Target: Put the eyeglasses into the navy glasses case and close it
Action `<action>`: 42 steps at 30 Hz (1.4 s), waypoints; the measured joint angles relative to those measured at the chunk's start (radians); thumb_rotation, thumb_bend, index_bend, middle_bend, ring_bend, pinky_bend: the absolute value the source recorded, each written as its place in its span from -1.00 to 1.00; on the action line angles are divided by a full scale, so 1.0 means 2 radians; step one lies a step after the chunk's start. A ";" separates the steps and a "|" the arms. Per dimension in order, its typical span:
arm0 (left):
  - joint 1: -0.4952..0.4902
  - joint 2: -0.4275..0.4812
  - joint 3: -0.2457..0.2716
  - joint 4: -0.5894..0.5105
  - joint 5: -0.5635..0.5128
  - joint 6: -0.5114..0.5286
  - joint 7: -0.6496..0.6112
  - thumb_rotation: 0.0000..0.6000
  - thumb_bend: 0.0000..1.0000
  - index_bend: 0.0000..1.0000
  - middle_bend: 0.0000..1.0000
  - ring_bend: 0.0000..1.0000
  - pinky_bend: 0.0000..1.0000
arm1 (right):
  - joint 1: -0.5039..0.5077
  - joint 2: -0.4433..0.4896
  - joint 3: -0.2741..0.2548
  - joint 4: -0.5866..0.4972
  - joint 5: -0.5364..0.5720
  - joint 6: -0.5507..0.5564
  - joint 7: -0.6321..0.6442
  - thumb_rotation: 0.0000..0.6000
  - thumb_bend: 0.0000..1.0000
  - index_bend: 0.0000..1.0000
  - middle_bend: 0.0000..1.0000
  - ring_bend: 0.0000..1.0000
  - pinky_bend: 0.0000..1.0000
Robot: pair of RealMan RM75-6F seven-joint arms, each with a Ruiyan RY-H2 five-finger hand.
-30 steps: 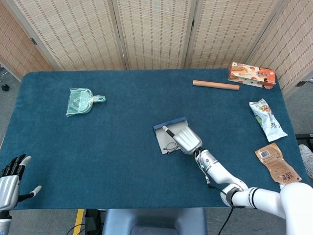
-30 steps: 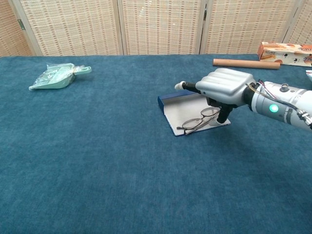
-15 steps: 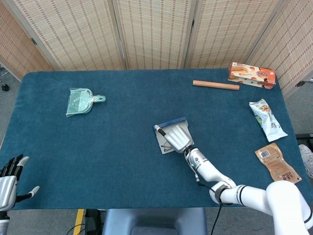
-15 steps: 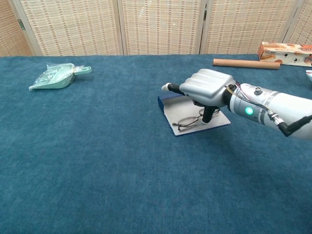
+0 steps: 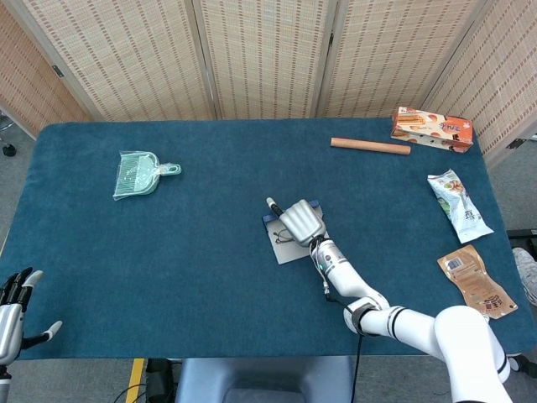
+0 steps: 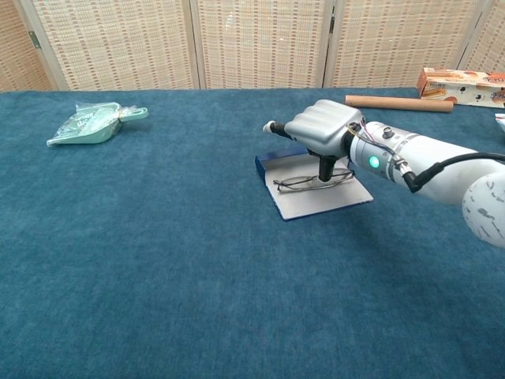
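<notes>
The right hand (image 6: 322,133) is seen over the open navy glasses case (image 6: 316,189), knuckles up, fingers curled downward, one finger stretched out away from the forearm. A dark fingertip (image 6: 324,167) is set down on the eyeglasses (image 6: 313,181), right at the frame; whether the frame is pinched or only pressed cannot be told. The eyeglasses are laid flat on the pale inner lining of the case, directly beneath the hand, lenses just off to the side of the fingertip. The hand's outstretched finger reaches just past the navy edge of the case. In the head view the right hand (image 5: 302,222) covers most of the navy glasses case (image 5: 287,249), and the eyeglasses (image 5: 283,236) are only partly seen at the hand's edge.

The left hand (image 5: 14,304) is seen in the head view only, at the near bench corner, well apart from the case, fingers spread and nothing held.

On the blue bench (image 6: 158,260), a bagged green dustpan (image 6: 93,124) lies well away from the right hand, on the left hand's side. Beyond the right forearm, a wooden rod (image 6: 398,103) and an orange box (image 6: 461,85) are found near the far edge. Two snack packets (image 5: 459,204) (image 5: 477,280) lie well out past the right arm.
</notes>
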 measured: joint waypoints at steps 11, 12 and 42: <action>0.000 0.000 -0.001 0.000 -0.001 -0.002 0.002 1.00 -0.62 -0.69 -0.81 -0.81 -0.60 | 0.025 -0.017 0.011 0.052 0.012 -0.011 0.003 1.00 -0.62 -1.00 1.00 1.00 0.93; 0.000 0.000 -0.001 0.000 -0.001 -0.002 0.002 1.00 -0.62 -0.69 -0.81 -0.81 -0.60 | 0.028 -0.019 0.012 0.056 0.012 -0.011 0.003 1.00 -0.62 -1.00 1.00 1.00 0.93; -0.002 -0.001 -0.001 -0.002 0.002 -0.003 0.003 1.00 -0.62 -0.69 -0.81 -0.81 -0.60 | -0.015 0.043 -0.029 -0.015 -0.036 0.037 0.045 1.00 -0.62 -1.00 1.00 1.00 0.93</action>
